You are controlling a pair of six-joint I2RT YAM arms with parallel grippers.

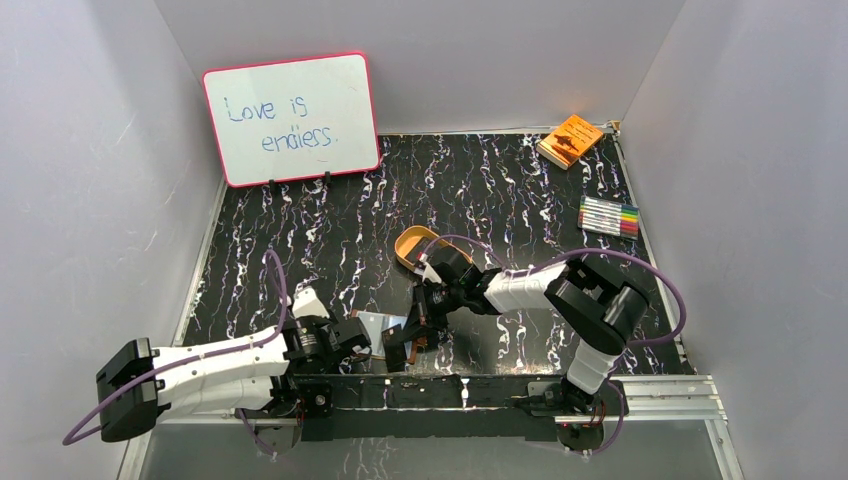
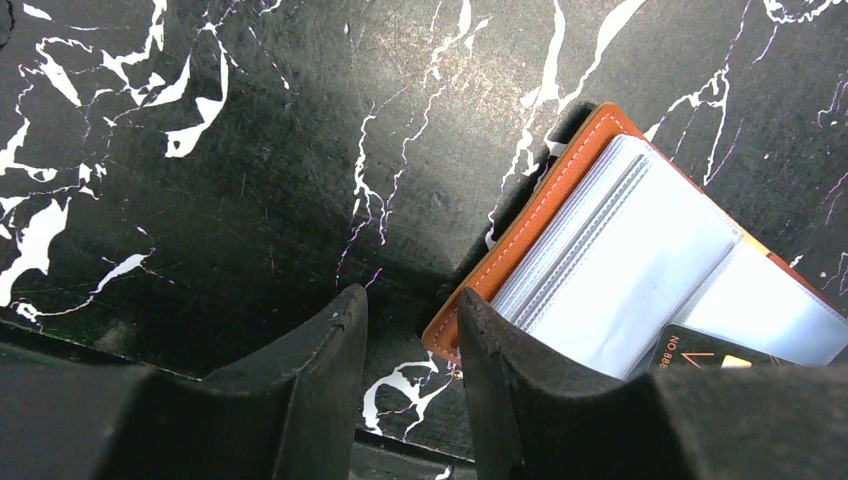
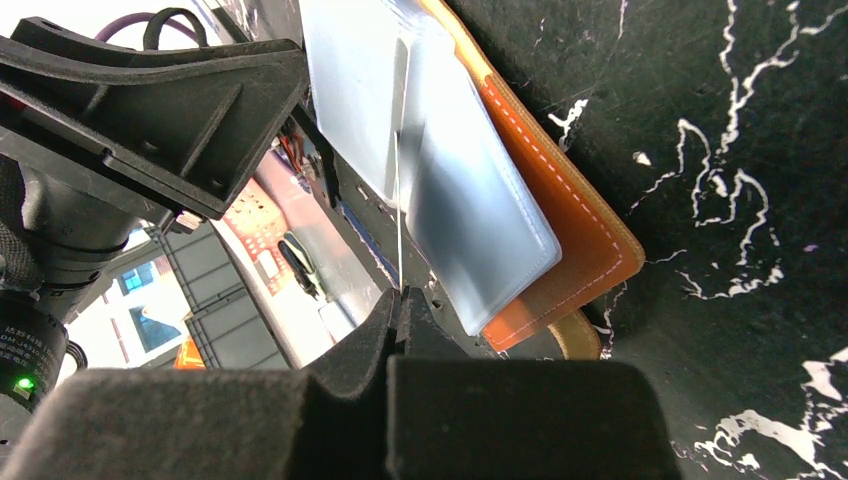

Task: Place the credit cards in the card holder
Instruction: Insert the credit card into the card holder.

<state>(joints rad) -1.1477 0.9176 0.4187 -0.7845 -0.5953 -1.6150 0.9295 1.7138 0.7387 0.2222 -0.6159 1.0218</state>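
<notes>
The card holder (image 1: 385, 330) lies open at the table's near edge. Its orange-brown leather (image 2: 540, 215) is spread under clear plastic sleeves (image 2: 640, 260). A black credit card (image 2: 700, 355) rests on the sleeves at the lower right of the left wrist view. My left gripper (image 2: 410, 350) stands open with nothing between its fingers. Its right finger (image 2: 490, 370) is over the holder's corner. My right gripper (image 3: 400, 293) is shut on a thin pale card seen edge-on, which runs up to the sleeves (image 3: 470, 200).
A tan oval tray (image 1: 415, 245) sits just behind the right arm's wrist. An orange booklet (image 1: 570, 140) and a pack of markers (image 1: 608, 216) lie at the back right. A whiteboard (image 1: 290, 118) stands at the back left. The metal rail (image 1: 500, 390) borders the near edge.
</notes>
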